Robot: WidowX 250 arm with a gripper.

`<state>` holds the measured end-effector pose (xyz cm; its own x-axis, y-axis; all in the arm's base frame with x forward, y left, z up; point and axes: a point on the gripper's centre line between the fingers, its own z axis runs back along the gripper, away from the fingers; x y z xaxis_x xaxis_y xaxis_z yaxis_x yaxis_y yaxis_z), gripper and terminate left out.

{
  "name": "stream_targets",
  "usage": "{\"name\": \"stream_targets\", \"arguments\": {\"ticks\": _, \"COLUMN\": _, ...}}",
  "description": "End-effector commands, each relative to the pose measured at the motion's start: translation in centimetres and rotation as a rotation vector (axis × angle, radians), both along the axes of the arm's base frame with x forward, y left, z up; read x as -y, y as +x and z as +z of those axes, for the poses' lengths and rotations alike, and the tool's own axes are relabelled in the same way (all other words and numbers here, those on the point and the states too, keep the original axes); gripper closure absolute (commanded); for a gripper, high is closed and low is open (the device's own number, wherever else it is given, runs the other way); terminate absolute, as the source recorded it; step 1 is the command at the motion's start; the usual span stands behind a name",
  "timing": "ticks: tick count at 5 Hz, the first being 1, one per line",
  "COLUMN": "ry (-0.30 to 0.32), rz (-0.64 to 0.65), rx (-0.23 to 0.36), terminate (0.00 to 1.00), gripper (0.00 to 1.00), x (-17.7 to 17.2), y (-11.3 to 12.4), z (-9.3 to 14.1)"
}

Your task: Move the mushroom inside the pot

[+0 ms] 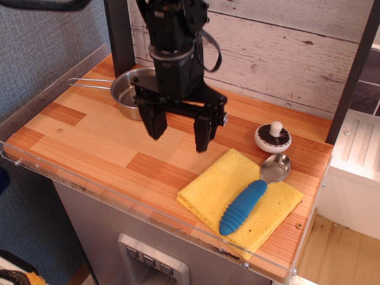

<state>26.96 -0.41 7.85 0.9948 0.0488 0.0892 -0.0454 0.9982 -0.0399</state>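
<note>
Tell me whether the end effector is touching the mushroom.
Apart. The single camera view shows the open end effector well left of the mushroom, with bare wooden table between them.

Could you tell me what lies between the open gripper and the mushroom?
Only bare wooden tabletop separates gripper from mushroom in this single view.

The arm (173, 41) is matte black with a looping black cable; its end effector (180, 132) has 2 tapered fingers.

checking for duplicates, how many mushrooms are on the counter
1. The mushroom sits cap-down, stem up, near the right rear of the counter, just behind the spoon's bowl. The arm blocks part of the pot, so its inside is not fully visible.
</note>
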Motion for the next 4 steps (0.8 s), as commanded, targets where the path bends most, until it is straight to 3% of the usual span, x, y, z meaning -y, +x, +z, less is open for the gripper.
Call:
{"name": "stream_targets", "arguments": {"ticks": 1, "ry": 0.000, "rz": -0.089, "rx": 0.099, "terminate": 0.00, "gripper": 0.00, "x": 5.1, "y": 7.1, "z": 1.7}}
{"name": "stream_targets", "arguments": {"ticks": 2, "ry": -0.001, "rz": -0.123, "rx": 0.116, "terminate": 0.00, "gripper": 0.00, "x": 7.1, "y": 9.4, "z": 1.4}}
{"name": "stream_targets", "arguments": {"ticks": 4, "ry": 0.012, "rz": -0.132, "rx": 0.080, "terminate": 0.00, "gripper": 0.00, "x": 7.9, "y": 10.0, "z": -1.0}}
